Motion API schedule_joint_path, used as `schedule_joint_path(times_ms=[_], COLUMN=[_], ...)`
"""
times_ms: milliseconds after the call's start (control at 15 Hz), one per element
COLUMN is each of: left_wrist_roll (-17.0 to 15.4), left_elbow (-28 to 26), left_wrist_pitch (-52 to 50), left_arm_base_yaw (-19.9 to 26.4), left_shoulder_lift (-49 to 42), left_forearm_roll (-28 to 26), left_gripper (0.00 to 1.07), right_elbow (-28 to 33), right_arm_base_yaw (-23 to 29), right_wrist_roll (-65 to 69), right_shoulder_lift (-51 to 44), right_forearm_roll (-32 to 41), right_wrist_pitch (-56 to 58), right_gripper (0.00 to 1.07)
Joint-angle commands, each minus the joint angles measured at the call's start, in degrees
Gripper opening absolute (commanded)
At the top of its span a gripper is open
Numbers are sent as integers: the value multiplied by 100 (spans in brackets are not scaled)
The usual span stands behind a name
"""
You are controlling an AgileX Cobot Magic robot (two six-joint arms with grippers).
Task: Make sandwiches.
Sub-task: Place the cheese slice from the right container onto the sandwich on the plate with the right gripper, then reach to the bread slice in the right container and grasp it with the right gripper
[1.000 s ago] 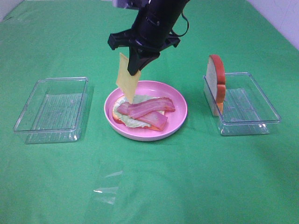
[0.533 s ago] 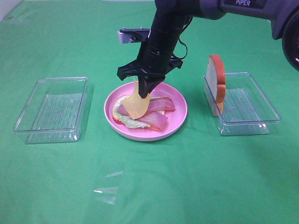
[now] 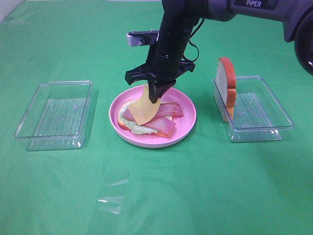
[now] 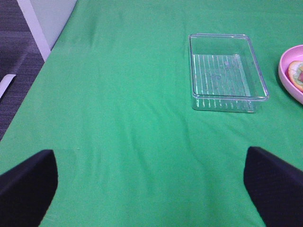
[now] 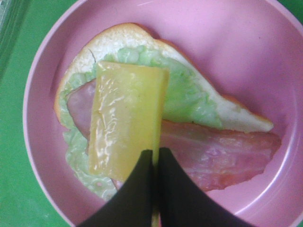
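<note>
Two clear plastic trays sit on the green tablecloth [image 3: 161,196], one toward its left edge [image 3: 54,115] and one toward its right edge [image 3: 254,110], with a round pink plate [image 3: 188,117] between them near the middle. On the plate lies a bread slice [image 5: 118,35] topped with a lettuce leaf [image 5: 189,97] and bacon strips [image 5: 222,153]. The right gripper [image 3: 155,95] hangs over the plate, jaws pinched tight on the upper edge of a yellow cheese square [image 3: 143,110], whose lower part rests on the bacon. Another bread slice [image 3: 226,88] stands on edge against the right tray's near-left rim. The left gripper [image 4: 151,189] hovers by the cloth's left edge, its fingers [image 4: 28,182] spread wide, holding nothing.
</note>
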Motion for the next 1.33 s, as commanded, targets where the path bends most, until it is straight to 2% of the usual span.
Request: schedule_joint_path(times_ms=[67,133,200,667,933,1333], left_wrist_roll=[11,11,11,11,11,11], left_elbow=[11,11,11,11,11,11], left_wrist_pitch=[-29,-29,-29,-29,-29,-29], left_arm_base_yaw=[17,17,17,17,17,17], left_shoulder_lift=[-80,-80,-80,-80,-80,-80], left_forearm_roll=[0,0,0,0,0,0], left_gripper=[100,100,100,100,100,100], right_elbow=[-34,-34,-34,-40,-40,-40], right_arm_base_yaw=[-17,-17,-17,-17,-57,-1014], right_wrist_roll=[23,-80,-143,-321,-218,17], right_shoulder_lift=[-6,-63,-80,-819,-1593,-2068], right_forearm_roll=[-97,-132,-132,-246,-1003,-1261], right_wrist_pitch=[40,63,74,172,304,521], right_gripper=[42,94,97,96,96,96])
